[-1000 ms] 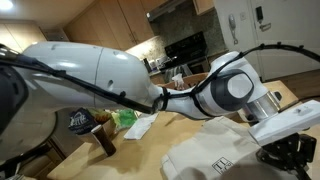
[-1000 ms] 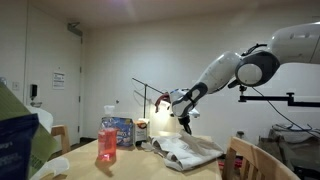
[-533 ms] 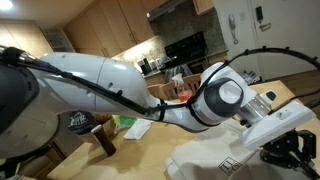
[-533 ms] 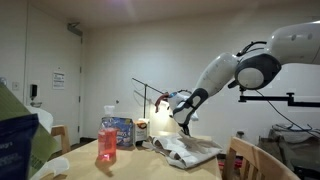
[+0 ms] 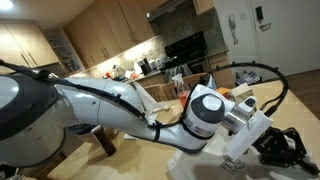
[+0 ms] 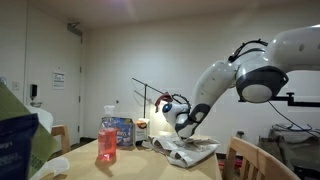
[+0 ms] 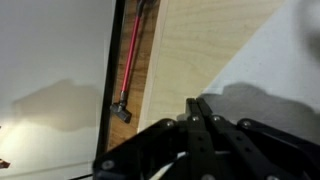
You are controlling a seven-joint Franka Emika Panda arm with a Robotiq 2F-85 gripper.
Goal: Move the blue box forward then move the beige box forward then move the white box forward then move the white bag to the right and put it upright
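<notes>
the gripper was closed, its fingertips pressed together. whether a fold of cloth was caught between them could not be told. the white bag lay slumped flat on the surface, not upright. in the wrist view its cloth spread away to the right of the fingertips, with its edge running diagonally just beside them.

in an exterior view the gripper hung right over the bag, over the middle of its far side, by the wall. the bag's long axis ran along the surface, away from the other goods. judged from this, the coming move turned on taking the bag's far edge and carrying it along that axis before standing it up.

the blue box stood well apart from the bag, beyond the bag's near end, with a red bottle in front of it.

the box's white patches carried print too small to read, and the mark on the bag's cloth read "TL & Co".
</notes>
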